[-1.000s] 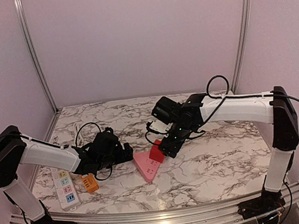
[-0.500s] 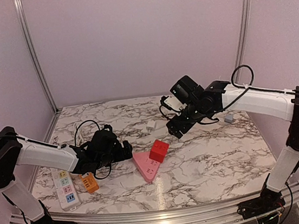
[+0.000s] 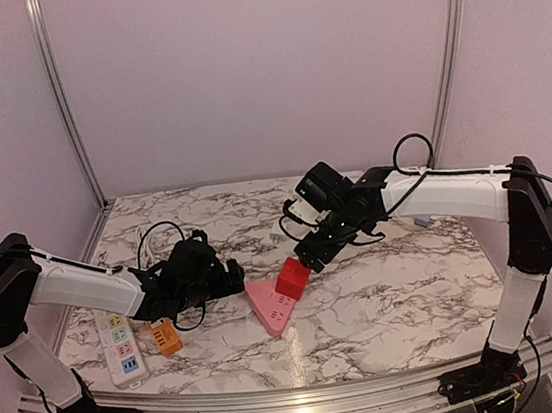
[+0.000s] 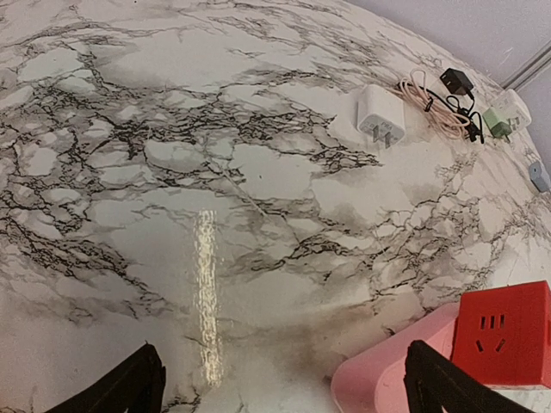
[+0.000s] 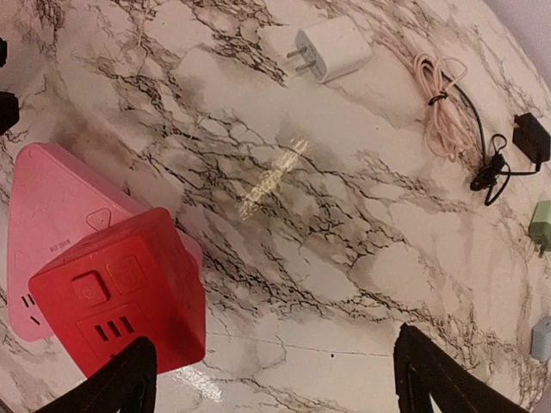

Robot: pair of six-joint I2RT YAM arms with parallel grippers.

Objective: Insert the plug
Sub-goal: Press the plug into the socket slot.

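Red on pink was what caught my eye: the cube sat on the far corner of the pink socket, near the middle of the marble surface, and nothing was holding it. A second before, the right jaws had been down at the cube. Then the arm swung up and away toward the back, and now it had returned, the right jaws hanging just above and behind the cube, spread wide and empty. From the right wrist the cube seemed to sit askew, over the socket's corner rather than square on it, so I judged the plug placed but perhaps not pushed home; I could not see its pins. The return looked to me like a set-up for a press or a fresh grip. The left jaws had not moved through all this: wide apart, empty, low on the surface just beside the socket's left side, well placed to brace it. A white charger and a coiled cable lay further back.
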